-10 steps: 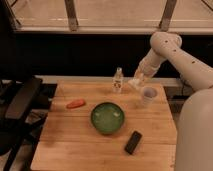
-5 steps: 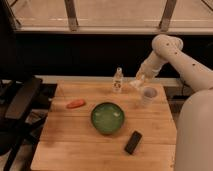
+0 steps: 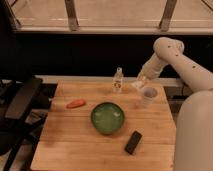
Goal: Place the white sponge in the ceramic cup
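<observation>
- White sponge (image 3: 136, 86) shows as a small pale patch at the tip of the gripper (image 3: 139, 83), held off the table; its outline is hard to make out.
- Gripper is closed on the sponge and hangs above the far right part of the wooden table (image 3: 65, 145), at the end of the white arm (image 3: 170, 52) that slopes down to it from the upper right.
- Ceramic cup (image 3: 148, 95) stands upright just below and to the right of the gripper, mouth open upward; the sponge is beside its rim on the left, not inside it.
- Clear plastic bottle (image 3: 118, 80) stands upright near the gripper, to its left.
- Green bowl (image 3: 107, 118) sits lower and to the left of the gripper, near the table's middle.
- Orange carrot (image 3: 75, 103) lies well to the left of the gripper, past the bowl.
- Flat black object (image 3: 133, 142) lies well below the gripper, near the table's front edge.
</observation>
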`<state>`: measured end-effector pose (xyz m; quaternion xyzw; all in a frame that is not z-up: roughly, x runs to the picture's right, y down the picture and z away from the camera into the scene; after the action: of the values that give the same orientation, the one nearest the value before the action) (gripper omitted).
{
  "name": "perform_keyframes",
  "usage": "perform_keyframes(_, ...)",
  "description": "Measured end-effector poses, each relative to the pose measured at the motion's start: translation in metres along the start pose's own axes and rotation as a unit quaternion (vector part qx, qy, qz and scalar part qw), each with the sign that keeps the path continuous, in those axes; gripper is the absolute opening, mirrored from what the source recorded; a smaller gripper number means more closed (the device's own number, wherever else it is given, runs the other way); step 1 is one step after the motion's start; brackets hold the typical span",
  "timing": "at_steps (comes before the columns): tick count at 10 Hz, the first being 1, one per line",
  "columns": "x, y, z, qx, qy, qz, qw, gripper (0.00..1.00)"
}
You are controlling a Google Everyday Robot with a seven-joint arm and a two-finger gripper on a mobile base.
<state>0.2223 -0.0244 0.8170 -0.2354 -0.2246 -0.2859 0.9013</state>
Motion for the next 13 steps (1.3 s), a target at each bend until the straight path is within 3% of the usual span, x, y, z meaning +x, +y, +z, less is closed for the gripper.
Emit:
perform_keyframes(3, 0.005, 0.01, -0.005, 0.01, 0.023, -0.004, 0.9997, 0.0)
perform_keyframes(5, 0.015, 0.021, -0.006, 0.013, 0.031, 0.006, 0.9994, 0.07)
perform_keyframes(8, 0.025, 0.033, -0.004, 0.012, 0.032, 0.023, 0.9991, 0.37)
perform_keyframes(11, 0.032, 0.048, 0.008, -0.002, 0.028, 0.042, 0.9987, 0.68)
perform_keyframes(12, 0.034, 0.056, 0.011, -0.009, 0.026, 0.05, 0.9984, 0.77)
perform_keyframes(13, 0.035, 0.062, 0.014, -0.015, 0.022, 0.054, 0.9981, 0.8)
